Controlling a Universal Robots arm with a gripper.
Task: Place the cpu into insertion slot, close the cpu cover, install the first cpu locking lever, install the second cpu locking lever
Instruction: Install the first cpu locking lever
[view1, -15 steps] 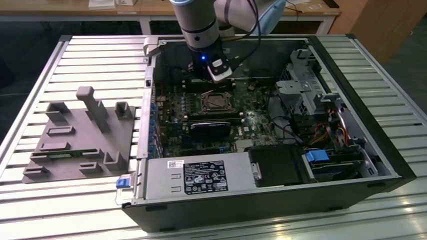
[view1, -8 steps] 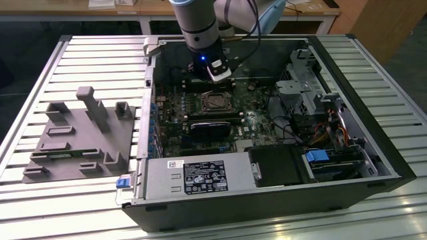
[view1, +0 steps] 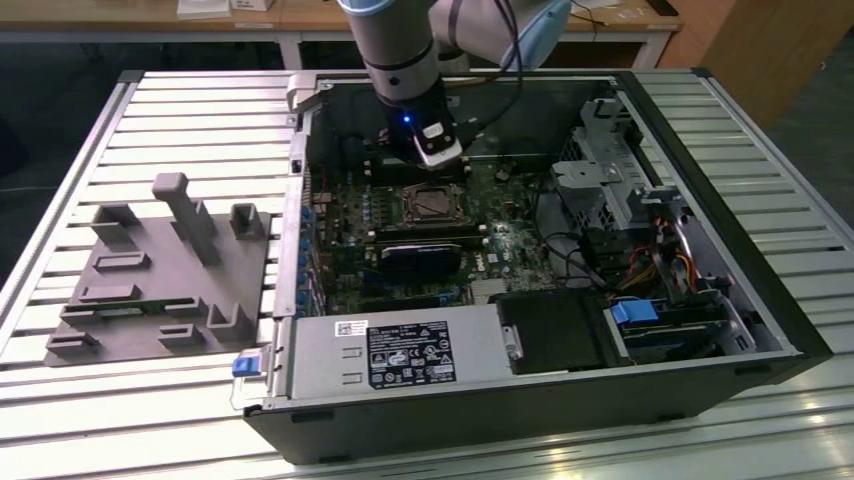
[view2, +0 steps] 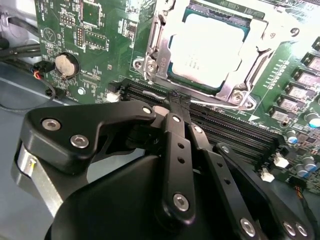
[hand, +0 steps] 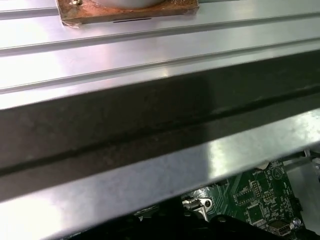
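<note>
The cpu (view2: 207, 46) lies silvery side up in the insertion slot (view2: 150, 62) on the green motherboard. The cpu cover (view2: 261, 47), a silvery frame, lies flat around the chip's edges. A thin metal locking lever (view2: 220, 103) runs along the socket's side nearest my gripper (view2: 179, 100). The black fingers are shut together, and their tips sit at one end of that lever, right beside the socket. In the exterior view my gripper (view1: 438, 160) hangs inside the open computer case, just behind the insertion slot (view1: 430, 205).
Long black memory slots (view2: 235, 132) run beneath the fingers, with a coin battery (view2: 66, 65) nearby. A black heatsink block (view1: 420, 258), power supply (view1: 394, 360) and drive cage (view1: 614, 170) crowd the case. A grey fixture (view1: 160, 270) lies on the slatted table at the exterior view's left.
</note>
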